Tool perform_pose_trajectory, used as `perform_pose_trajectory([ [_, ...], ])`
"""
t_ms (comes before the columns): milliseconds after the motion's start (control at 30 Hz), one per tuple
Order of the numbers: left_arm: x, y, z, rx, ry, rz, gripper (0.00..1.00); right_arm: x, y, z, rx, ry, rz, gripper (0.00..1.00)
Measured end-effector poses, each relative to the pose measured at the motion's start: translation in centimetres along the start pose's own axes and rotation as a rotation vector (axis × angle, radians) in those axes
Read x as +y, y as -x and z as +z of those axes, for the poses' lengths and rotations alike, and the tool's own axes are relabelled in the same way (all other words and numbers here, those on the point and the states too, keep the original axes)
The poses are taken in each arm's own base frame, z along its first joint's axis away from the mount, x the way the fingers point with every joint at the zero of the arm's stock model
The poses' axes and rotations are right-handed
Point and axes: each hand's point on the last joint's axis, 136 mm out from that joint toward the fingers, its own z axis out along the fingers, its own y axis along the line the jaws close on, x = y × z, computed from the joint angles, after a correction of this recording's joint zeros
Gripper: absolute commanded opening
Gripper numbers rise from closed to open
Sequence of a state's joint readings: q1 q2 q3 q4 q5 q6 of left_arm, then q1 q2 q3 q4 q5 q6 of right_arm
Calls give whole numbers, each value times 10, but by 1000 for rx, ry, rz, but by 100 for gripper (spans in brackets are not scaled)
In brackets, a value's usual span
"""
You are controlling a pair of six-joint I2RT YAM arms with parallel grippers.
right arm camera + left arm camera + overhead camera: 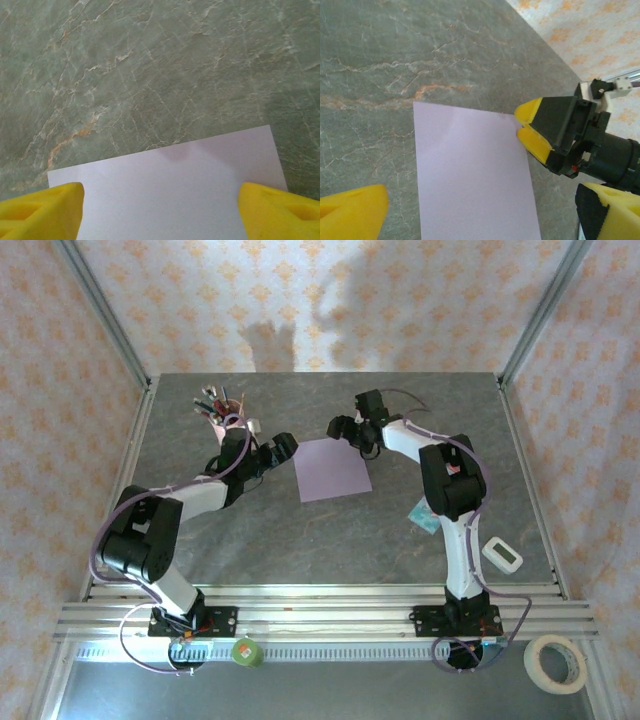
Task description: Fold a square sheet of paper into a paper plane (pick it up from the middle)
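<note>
Right wrist: square sheet of paper (172, 175) lies beneath right gripper (160, 202).

The pale lilac square sheet of paper (333, 469) lies flat, unfolded, on the grey table (300, 540)

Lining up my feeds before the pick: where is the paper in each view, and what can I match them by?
Top external: paper near the picture's centre.
Left wrist: paper lower centre, running off the bottom edge.
Right wrist: paper across the bottom edge.
Shared landmark: right gripper at the paper's far right corner from above; at its upper right corner in the left wrist view.
</note>
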State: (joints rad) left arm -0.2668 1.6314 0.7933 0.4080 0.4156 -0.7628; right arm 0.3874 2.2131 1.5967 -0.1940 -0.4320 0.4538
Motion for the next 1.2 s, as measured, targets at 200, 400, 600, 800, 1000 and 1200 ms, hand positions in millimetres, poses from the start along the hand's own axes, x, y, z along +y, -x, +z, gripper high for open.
perform_pose_trajectory([
  [200, 2, -4, 8, 40, 40, -7, 94, -14, -25, -17, -47, -89, 169, 79],
  [400, -2, -28, 17, 119, 94, 29, 93, -21, -76, -47, -56, -107, 408, 75],
  [600, -11, -53, 27, 194, 195, 141, 94, -25, -77, -66, -108, -118, 497, 81],
  [800, -31, -73, 28, 244, 284, 298, 99, -36, -20, -125, -339, -118, 468, 99],
  [1000, -37, -105, 39, 322, 371, 429, 94, -74, 4, -149, -440, -191, 401, 99],
  [1200, -26, -149, 44, 453, 461, 528, 86, -94, -11, -143, -400, -252, 327, 99],
])
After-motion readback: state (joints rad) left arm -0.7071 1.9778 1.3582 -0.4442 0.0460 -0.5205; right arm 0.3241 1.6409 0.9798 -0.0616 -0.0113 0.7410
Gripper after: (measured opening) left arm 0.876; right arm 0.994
